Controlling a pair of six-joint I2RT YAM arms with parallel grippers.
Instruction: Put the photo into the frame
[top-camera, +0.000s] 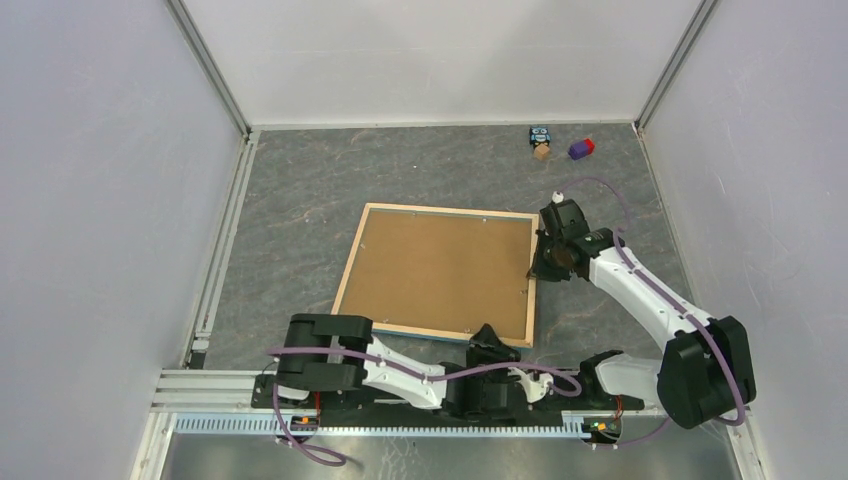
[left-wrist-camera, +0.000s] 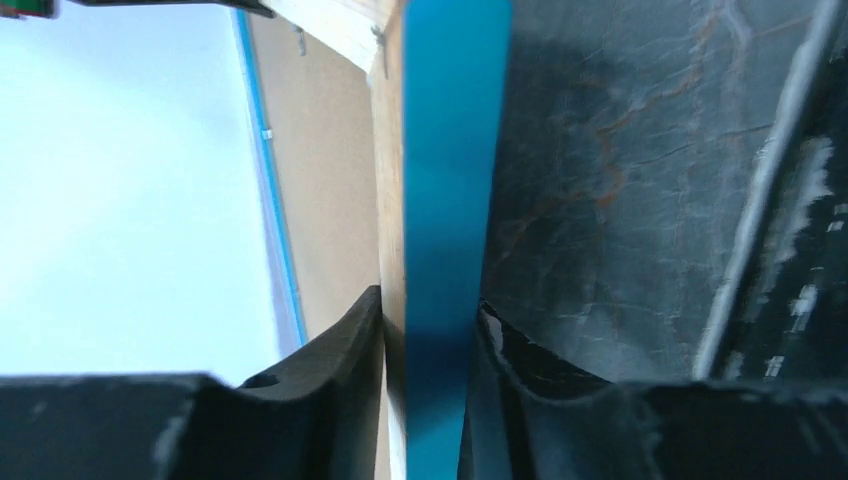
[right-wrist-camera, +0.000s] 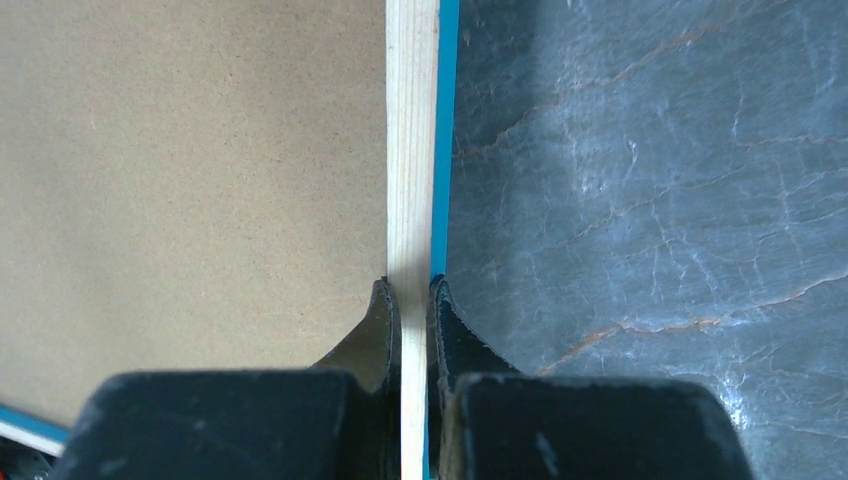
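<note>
Two robot grippers clamp the border of a picture frame lying back-up on a grey table (top-camera: 300, 190).
Top view: the frame (top-camera: 445, 210) sits mid-picture, with the right gripper (top-camera: 541, 262) at its right edge, the left gripper (top-camera: 488, 340) at its lower edge, and a purple block (top-camera: 581, 149) upper right. Left wrist view: the border's broad blue face is pinched between the fingers (left-wrist-camera: 340, 345). Right wrist view: the fingers (right-wrist-camera: 372, 330) are narrowed onto the pale wood strip beside the hardboard backing (right-wrist-camera: 190, 180).

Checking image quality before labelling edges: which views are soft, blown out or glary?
Top external: sharp, evenly lit, soft shadows. Left wrist: the frame edge is blurred close-up, the pale background left of it washed out. Right wrist: sharp wood grain, mild sheen on the table.
</note>
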